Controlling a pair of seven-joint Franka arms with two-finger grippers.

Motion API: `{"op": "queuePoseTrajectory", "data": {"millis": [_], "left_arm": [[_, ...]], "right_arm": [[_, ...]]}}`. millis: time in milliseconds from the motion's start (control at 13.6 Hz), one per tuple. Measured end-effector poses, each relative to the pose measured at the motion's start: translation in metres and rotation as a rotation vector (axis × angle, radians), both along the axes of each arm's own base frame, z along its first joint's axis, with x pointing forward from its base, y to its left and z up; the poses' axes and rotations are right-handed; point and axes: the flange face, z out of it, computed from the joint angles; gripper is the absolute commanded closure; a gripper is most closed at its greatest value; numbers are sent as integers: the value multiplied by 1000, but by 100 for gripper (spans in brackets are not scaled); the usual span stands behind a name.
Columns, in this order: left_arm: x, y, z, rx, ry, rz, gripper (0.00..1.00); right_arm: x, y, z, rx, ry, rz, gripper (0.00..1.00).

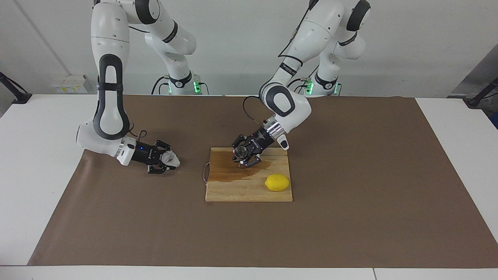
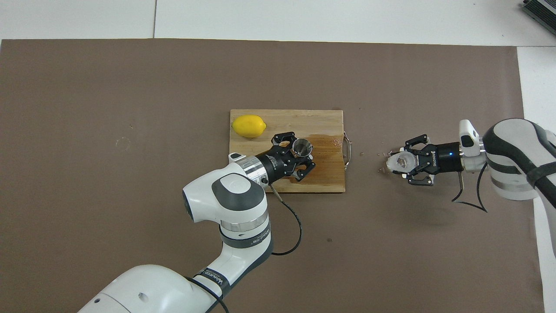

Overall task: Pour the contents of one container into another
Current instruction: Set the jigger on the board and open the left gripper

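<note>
Low over the brown mat [image 1: 350, 217] toward the right arm's end of the table: right gripper [image 1: 166, 160], clamped around the white cup [image 1: 170, 158], cup roughly upright, mouth facing up. Well apart from that, over the board's robot-side half: left gripper [image 1: 244, 156], clenched on the steel jigger [image 1: 241, 151], jigger tilted, just above a dark wet stain [image 1: 229, 175] on the wood. Lying on the board's corner away from the robots, clear of both grippers: a lemon [image 1: 277, 182].

From overhead only: down into the jigger's [image 2: 301, 148] open round rim and into the cup's [image 2: 399, 161] mouth, plus small crumbs [image 2: 382, 154] scattered on the mat beside the cup. From the facing view only: height of both grippers off the surface. Contents of either container: cannot tell.
</note>
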Motion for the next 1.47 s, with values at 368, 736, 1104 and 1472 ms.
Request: {"op": "queuePoseTrajectory", "data": {"millis": [368,736,1104,1472], "left_arm": [[0,4,-6,20,-14,-8,79],[1,5,-6,30,-38,-17,0],[5,9,2,47,-68,-15,0],[-5,11,15,104,-79,12,0]], "right_arm": [[4,-1,13,27,51,-26,74],[8,0,22,40,77,-35,74],[12,4,61,47,104,-61,74],[8,13,108,59,131,-65,74]]}}
